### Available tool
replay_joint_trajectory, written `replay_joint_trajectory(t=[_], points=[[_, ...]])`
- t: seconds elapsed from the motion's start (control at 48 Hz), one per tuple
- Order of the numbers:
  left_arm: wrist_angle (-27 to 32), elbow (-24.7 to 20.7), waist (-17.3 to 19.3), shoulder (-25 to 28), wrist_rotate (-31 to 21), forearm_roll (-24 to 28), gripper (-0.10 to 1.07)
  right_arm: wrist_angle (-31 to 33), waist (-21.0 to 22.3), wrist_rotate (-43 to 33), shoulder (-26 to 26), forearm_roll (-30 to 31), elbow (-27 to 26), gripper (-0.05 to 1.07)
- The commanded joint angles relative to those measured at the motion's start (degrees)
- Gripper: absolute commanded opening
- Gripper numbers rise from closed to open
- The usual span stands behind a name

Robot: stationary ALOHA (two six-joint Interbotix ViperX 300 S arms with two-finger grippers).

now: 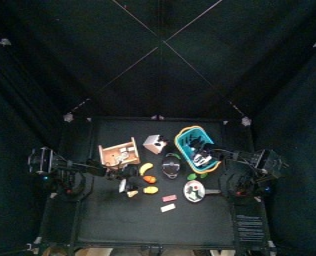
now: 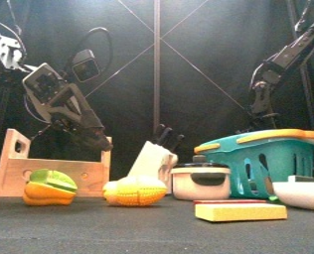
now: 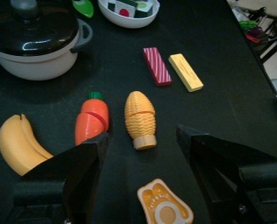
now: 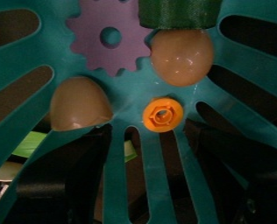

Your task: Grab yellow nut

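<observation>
Black curtains close in a small black bench point(image 1: 188, 225) crowded with toy food and kitchenware. The landmark is the teal basket point(image 2: 259, 159) with its orange rim, standing toward the bench's right side. Inside it, on the slatted floor, lies the yellow nut point(image 4: 162, 114), between two brown eggs point(image 4: 182, 54) and just beside a purple gear point(image 4: 108, 37). The right gripper point(image 4: 138, 188) hangs down inside the basket, jaws wide apart and empty. Well left of the basket, the left gripper point(image 3: 147, 171) hovers with jaws apart above a corn cob point(image 3: 141, 118), carrot point(image 3: 92, 121) and banana point(image 3: 22, 144).
</observation>
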State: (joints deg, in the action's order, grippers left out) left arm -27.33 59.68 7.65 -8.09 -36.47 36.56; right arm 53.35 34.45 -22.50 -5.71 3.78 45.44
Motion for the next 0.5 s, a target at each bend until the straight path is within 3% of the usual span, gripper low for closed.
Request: replay_joint_trajectory(t=[0.0, 0.479], points=[[-0.4, -0.4, 0.2, -0.1, 0.1, -0.1, 0.96, -0.2, 0.3, 0.1, -0.4, 0.2, 0.0, 0.97], [-0.4, -0.1, 0.3, -0.1, 0.1, -0.1, 0.96, -4.7, 0.8, -0.9, 0.2, 2.8, 2.4, 0.91]])
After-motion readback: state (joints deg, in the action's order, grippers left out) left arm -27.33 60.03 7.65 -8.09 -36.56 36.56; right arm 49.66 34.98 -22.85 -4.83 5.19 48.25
